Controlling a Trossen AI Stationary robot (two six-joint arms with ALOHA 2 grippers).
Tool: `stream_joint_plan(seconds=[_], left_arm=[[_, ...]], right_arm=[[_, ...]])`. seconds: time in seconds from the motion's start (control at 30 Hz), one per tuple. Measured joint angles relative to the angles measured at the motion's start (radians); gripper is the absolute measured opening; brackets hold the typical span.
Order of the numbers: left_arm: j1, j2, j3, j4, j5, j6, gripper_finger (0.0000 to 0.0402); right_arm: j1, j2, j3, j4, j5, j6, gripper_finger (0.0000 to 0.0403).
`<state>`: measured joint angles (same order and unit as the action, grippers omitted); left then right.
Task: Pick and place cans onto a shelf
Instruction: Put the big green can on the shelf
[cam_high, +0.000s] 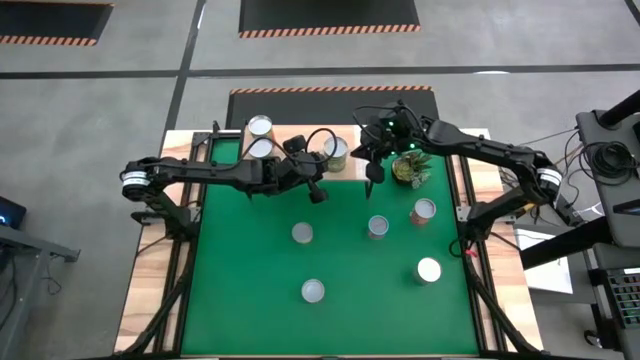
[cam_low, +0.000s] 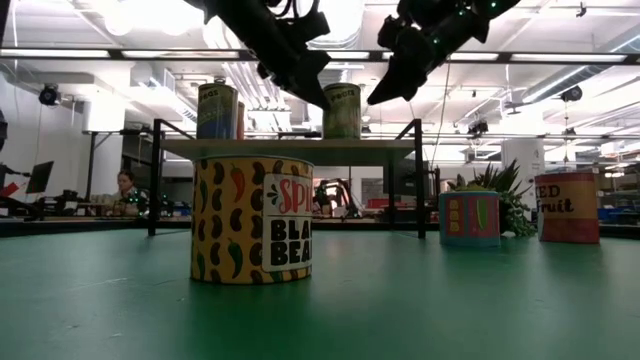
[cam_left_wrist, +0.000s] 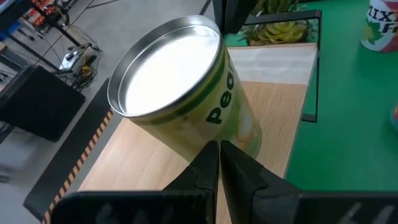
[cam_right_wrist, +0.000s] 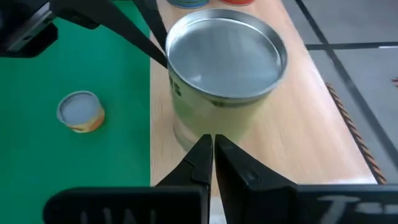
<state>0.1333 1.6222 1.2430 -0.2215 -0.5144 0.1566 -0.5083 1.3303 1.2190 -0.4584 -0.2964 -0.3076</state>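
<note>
While the pale green-labelled tin can stands upright on the low light-wood shelf, both the left hand and right hand, fingers pressed together and empty, should lift clear without nudging it before reaching for a can on the green bench.

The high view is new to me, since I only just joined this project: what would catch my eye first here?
Two dark arms meet over the low light-wood shelf at the table's far edge, the left hand and right hand both shut and empty. Between them stands a pale green-labelled tin can with a shiny silver top, on the shelf. Five more silver-topped cans, such as the one nearest the front, dot the green table.
</note>
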Motion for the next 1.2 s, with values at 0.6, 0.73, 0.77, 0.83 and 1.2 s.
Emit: stream_joint_plan(seconds=[0.6, 0.73, 0.77, 0.83, 1.2], left_arm=[[-0.304, -0.46, -0.333, 0.185, 0.032, 0.093, 0.0], [-0.308, -0.612, -0.464, 0.256, 0.034, 0.121, 0.0], [-0.307, -0.647, -0.49, 0.257, 0.034, 0.125, 0.0], [-0.307, -0.707, -0.534, 0.259, 0.035, 0.127, 0.0], [-0.307, -0.903, -0.611, 0.352, 0.055, 0.165, 0.0]], right_arm=[[0.213, -0.292, -0.325, 0.267, 0.094, 0.26, 0.0009], [0.261, -0.299, -0.429, 0.45, 0.163, 0.273, 0.0009], [0.264, -0.294, -0.444, 0.487, 0.17, 0.274, 0.0009], [0.266, -0.283, -0.456, 0.544, 0.176, 0.284, 0.0009], [0.363, -0.189, -0.438, 0.768, 0.252, 0.343, 0.0009]])
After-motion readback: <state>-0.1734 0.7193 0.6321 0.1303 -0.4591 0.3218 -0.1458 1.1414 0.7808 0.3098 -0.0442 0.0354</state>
